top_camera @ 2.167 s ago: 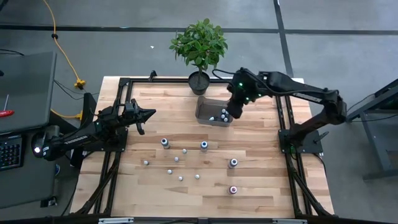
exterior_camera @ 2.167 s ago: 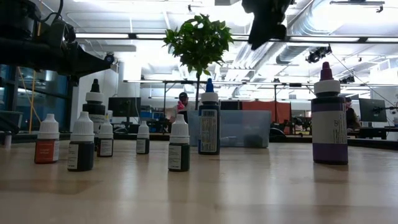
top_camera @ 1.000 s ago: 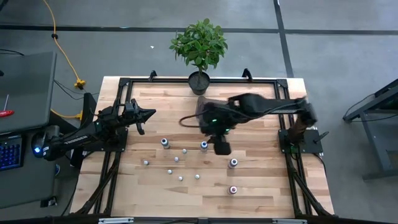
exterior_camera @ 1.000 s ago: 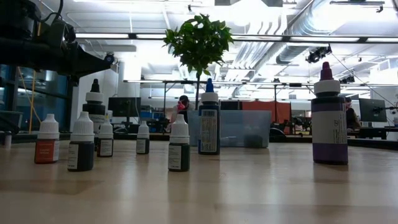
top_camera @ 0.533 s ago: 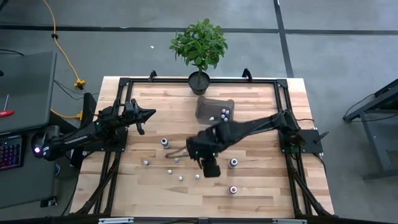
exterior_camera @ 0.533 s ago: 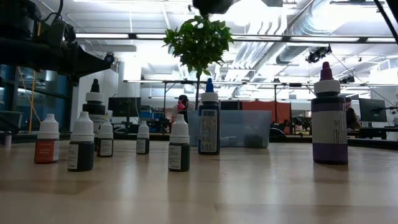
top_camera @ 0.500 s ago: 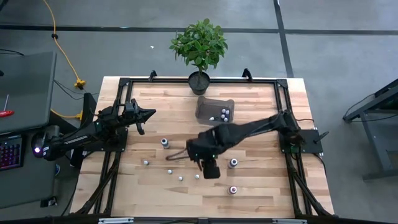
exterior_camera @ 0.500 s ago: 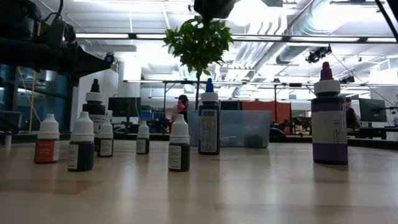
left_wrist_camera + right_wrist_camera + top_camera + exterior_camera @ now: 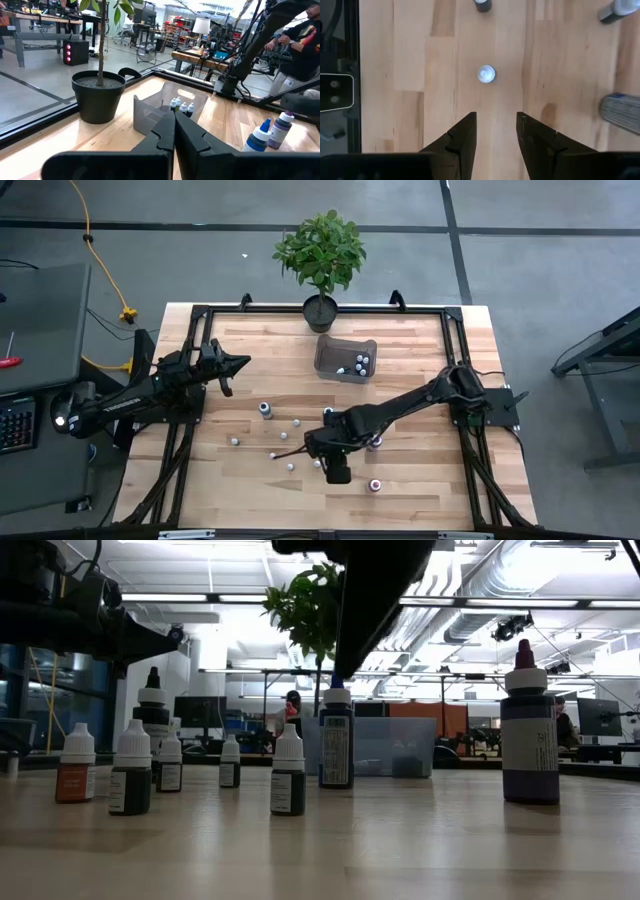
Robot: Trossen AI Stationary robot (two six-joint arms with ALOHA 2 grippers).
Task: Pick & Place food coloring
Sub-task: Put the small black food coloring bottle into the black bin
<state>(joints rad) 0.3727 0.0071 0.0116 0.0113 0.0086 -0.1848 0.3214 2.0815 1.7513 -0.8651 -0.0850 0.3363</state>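
bottles of food coloring, tiny with whitish caps, stand scattered in the high view on the wooden table (image 9: 420, 480), on the side of the clear rectangular plastic bin (image 9: 346, 359) away from the potted plant (image 9: 320, 255). right gripper (image 9: 338, 473) hangs over them; left gripper (image 9: 238, 363), shut and empty, waits well off to the bin's side.

right wrist view: jaws part-open, empty, one white-capped upright bottle (image 9: 486, 73) dead ahead, centred between them.

High cam straight down, low cam table-level; both share bottles (image 9: 265, 410).
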